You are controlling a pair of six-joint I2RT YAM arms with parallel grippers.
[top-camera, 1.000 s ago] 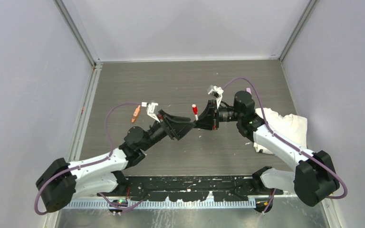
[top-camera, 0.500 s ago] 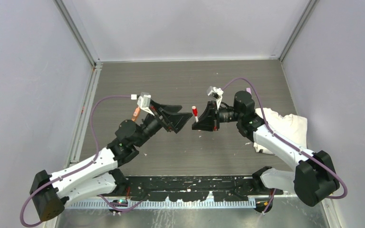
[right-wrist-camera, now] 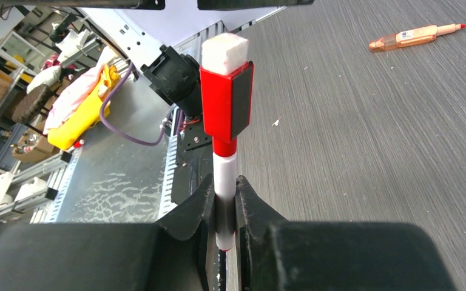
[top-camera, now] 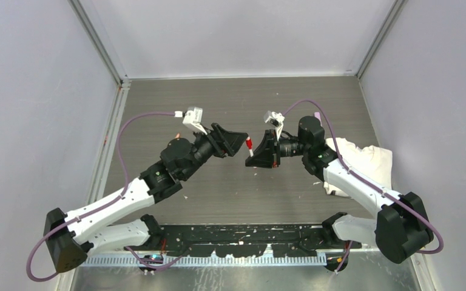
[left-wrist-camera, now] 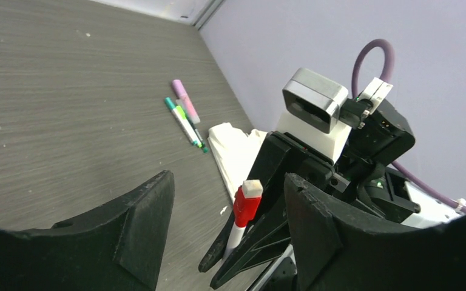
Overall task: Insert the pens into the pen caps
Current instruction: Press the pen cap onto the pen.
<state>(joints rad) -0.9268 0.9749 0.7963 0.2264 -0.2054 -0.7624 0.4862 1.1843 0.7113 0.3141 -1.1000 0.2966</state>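
My right gripper (right-wrist-camera: 224, 203) is closed on the white lower part of the red pen (right-wrist-camera: 225, 173) and holds it upright above the table (top-camera: 230, 97). The red cap (right-wrist-camera: 226, 103) sits on its upper end. My left gripper (top-camera: 239, 144) is open and holds nothing. A second ago it was a little lower; now it stands just left of the pen. The right arm has not moved. An orange pen (right-wrist-camera: 415, 36) lies on the dark grey wood-grain table. A purple pen (left-wrist-camera: 185, 100) and a green pen (left-wrist-camera: 182, 121) lie near the white cloth (top-camera: 370, 160). The walls (top-camera: 36, 121) are pale grey.
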